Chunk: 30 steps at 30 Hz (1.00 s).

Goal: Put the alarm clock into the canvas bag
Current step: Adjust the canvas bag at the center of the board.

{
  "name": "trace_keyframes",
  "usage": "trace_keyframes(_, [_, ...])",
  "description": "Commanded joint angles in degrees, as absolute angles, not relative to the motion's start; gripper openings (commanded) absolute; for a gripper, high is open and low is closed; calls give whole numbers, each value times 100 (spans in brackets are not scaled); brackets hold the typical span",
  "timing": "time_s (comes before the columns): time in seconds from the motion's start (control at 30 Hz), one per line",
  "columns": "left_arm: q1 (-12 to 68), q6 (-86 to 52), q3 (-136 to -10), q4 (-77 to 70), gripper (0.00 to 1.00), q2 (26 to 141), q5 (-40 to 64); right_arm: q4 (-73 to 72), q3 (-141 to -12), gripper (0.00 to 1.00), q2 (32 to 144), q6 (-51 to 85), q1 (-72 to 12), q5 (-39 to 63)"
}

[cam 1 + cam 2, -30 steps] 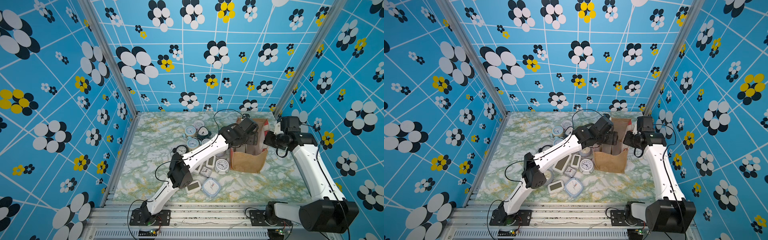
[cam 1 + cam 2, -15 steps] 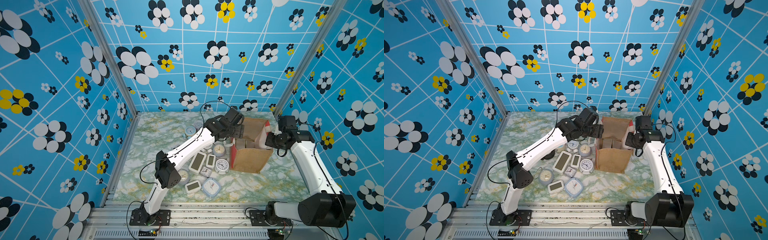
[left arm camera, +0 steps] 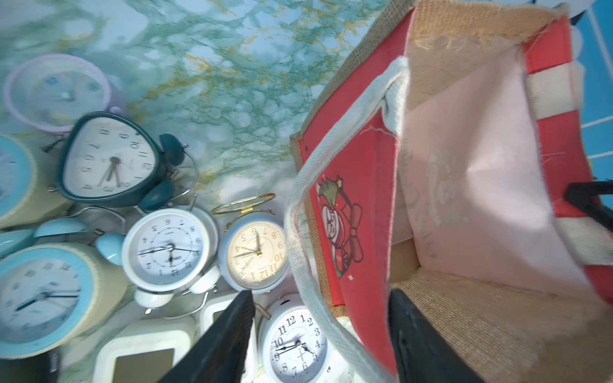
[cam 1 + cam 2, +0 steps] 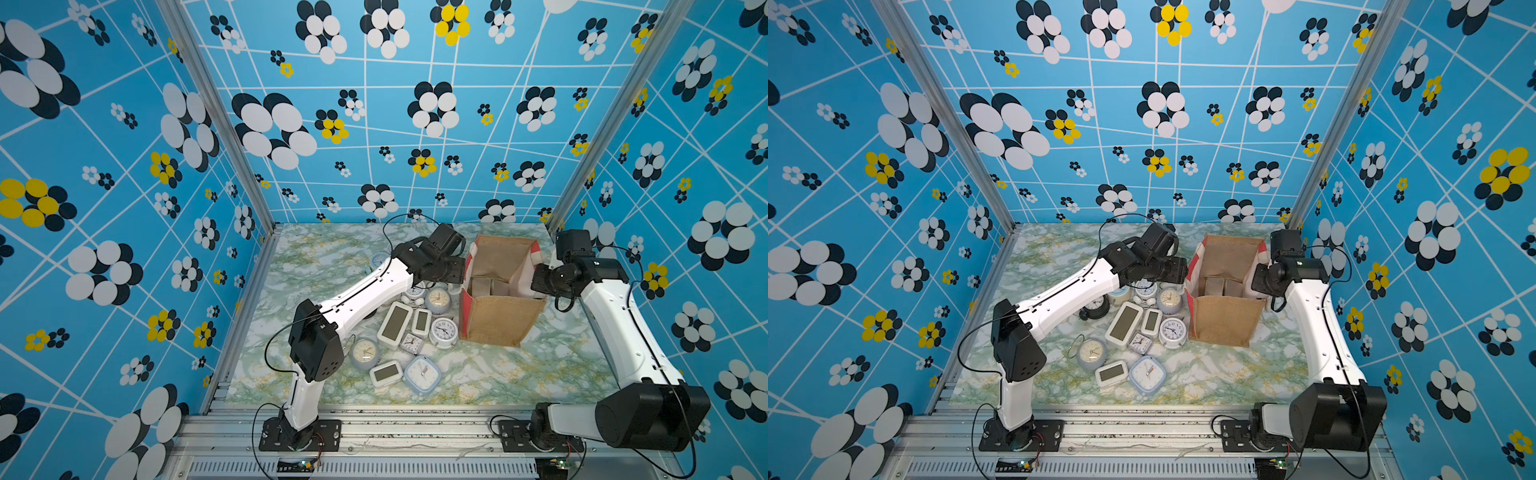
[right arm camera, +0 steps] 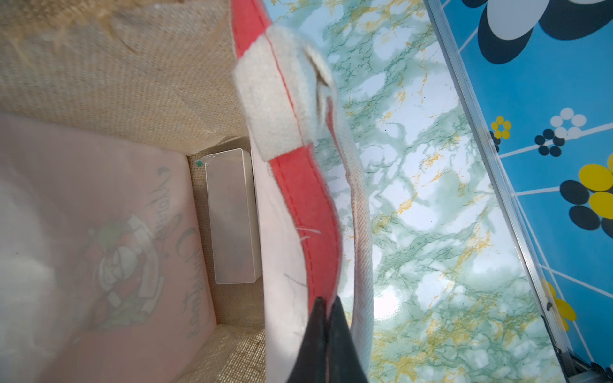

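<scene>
The canvas bag (image 4: 498,322) (image 4: 1223,326) stands open at the back right, tan burlap with red side panels. Several alarm clocks lie heaped beside it, among them a white round one (image 4: 444,331) (image 4: 1172,331). My left gripper (image 4: 455,270) (image 4: 1179,270) is open at the bag's left rim. In the left wrist view it (image 3: 321,293) straddles the red panel and white rope handle (image 3: 308,185), with a white clock (image 3: 297,345) below. My right gripper (image 4: 536,282) (image 5: 326,300) is shut on the bag's right red rim (image 5: 318,212).
A white rectangular box (image 5: 232,215) lies on the bag's floor. Flat white digital clocks (image 4: 395,324), a blue square clock (image 4: 423,374) and a dark triangular clock (image 3: 109,162) crowd the marbled table (image 4: 519,374). Patterned blue walls close in on three sides.
My left arm has drawn back from over the bag's mouth to its left rim, and its jaws have narrowed somewhat. The right gripper has kept its hold on the right rim.
</scene>
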<state>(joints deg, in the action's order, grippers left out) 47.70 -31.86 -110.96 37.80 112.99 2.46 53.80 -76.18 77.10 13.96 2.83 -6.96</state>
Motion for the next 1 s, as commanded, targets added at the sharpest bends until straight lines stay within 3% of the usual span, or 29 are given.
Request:
trace_keyframes(0.0, [4739,-3438,-10918,3025,66,11181,1488,5446,-7690,0,7771,1355,316,-616])
trace_keyframes(0.13, [4764,-3507,-11196,3025,52,11488,1863,5399,-7681,0,7719,1405,319,-210])
trace_keyframes(0.3, [4816,-3568,-11423,3055,17,11613,1953,5265,-7647,0,7608,1502,317,360])
trace_keyframes(0.43, [4832,-3629,-11556,2970,0,11585,2052,5097,-7614,0,7586,1588,321,1022])
trace_keyframes(0.63, [4851,-3712,-11570,2966,0,11479,2017,5012,-7519,0,7550,1665,316,1432])
trace_keyframes(0.8, [4811,-3694,-11492,3007,0,11498,1983,5207,-7462,0,7532,1575,317,810])
trace_keyframes(0.97, [4771,-3505,-11403,3204,31,11276,1440,5369,-7503,0,7524,1487,316,225])
